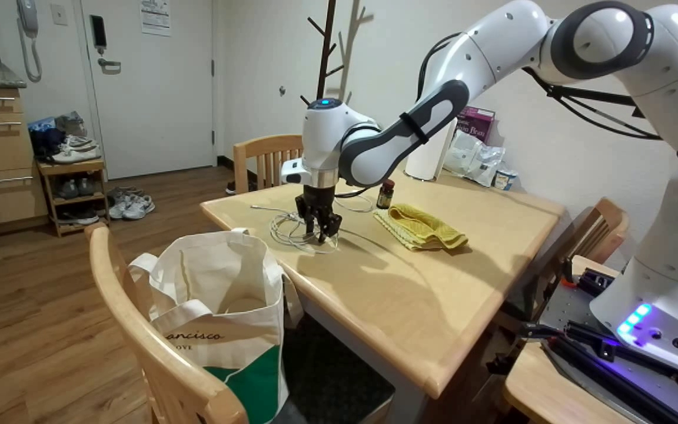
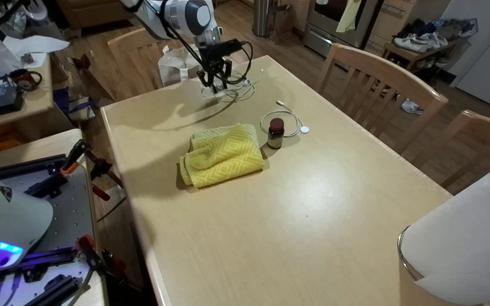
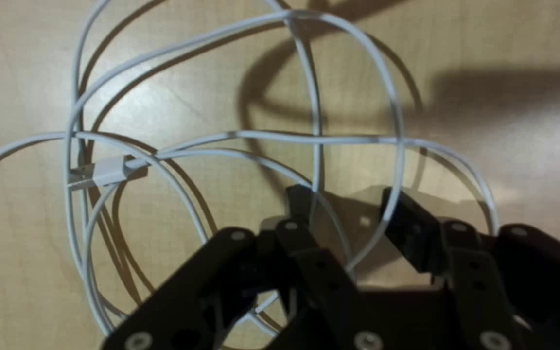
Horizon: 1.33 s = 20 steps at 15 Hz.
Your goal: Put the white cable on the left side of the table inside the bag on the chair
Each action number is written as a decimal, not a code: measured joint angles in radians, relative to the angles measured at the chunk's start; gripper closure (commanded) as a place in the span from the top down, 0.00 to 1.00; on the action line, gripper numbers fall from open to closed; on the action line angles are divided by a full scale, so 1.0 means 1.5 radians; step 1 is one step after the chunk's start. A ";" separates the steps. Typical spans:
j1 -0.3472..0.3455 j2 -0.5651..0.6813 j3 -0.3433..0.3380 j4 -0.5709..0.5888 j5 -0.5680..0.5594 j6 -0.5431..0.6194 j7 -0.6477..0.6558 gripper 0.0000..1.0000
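1. White cable (image 3: 275,136): lies loosely coiled on the tabletop (image 1: 374,288), near an edge, outside the canvas tote bag (image 1: 239,335).
2. Pincer (image 3: 350,214): points down into the coil. Its jaws stand apart, cable strands running between them; nothing looks clamped.
3. Progress: the approach looks done. Gripping, lifting, carrying, lowering into the bag and letting go appear to remain.
4. Tote bag: between seven and eight o'clock from the coil in an exterior view, on a wooden chair (image 1: 150,344), mouth gaping. Black lettering reads "ancisco", with "OVE" below, both cut off at the start.
5. Second white cable (image 2: 304,129), with a disc-shaped end: four o'clock from the coil in an exterior view, beside a brown bottle (image 2: 275,136), label unreadable.
6. Purple box (image 1: 477,122): two o'clock in an exterior view, partly hidden; last word "Bran", the one before probably "Raisin".
7. Printed sheet (image 1: 155,16) on the door (image 1: 156,100): eleven o'clock in an exterior view, too blurred to read.
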 measured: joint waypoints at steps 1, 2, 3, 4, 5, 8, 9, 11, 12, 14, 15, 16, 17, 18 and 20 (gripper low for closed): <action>0.000 0.000 0.000 0.001 0.000 0.000 0.000 0.08; 0.000 0.000 0.000 0.002 0.000 0.000 0.000 0.04; 0.000 -0.001 0.000 0.003 0.000 0.000 0.000 0.01; 0.000 -0.001 0.000 0.005 0.000 0.000 0.000 0.01; -0.001 -0.001 0.001 0.007 0.000 0.000 0.000 0.00; -0.008 -0.001 0.006 0.010 0.004 0.000 0.000 0.03; -0.011 -0.002 0.009 0.013 0.005 0.000 0.000 0.03; -0.017 -0.009 0.017 0.019 0.007 0.000 0.000 0.03; -0.019 -0.016 0.021 0.022 0.008 0.000 0.000 0.03; -0.020 -0.035 0.028 0.031 0.008 0.000 0.000 0.03; -0.020 -0.047 0.031 0.035 0.008 0.000 0.000 0.03; -0.020 -0.059 0.034 0.039 0.008 0.000 0.000 0.03; -0.019 -0.071 0.037 0.044 0.008 -0.001 0.000 0.03; -0.017 -0.083 0.038 0.048 0.008 -0.001 0.000 0.03; -0.013 -0.105 0.038 0.056 0.008 -0.001 0.000 0.03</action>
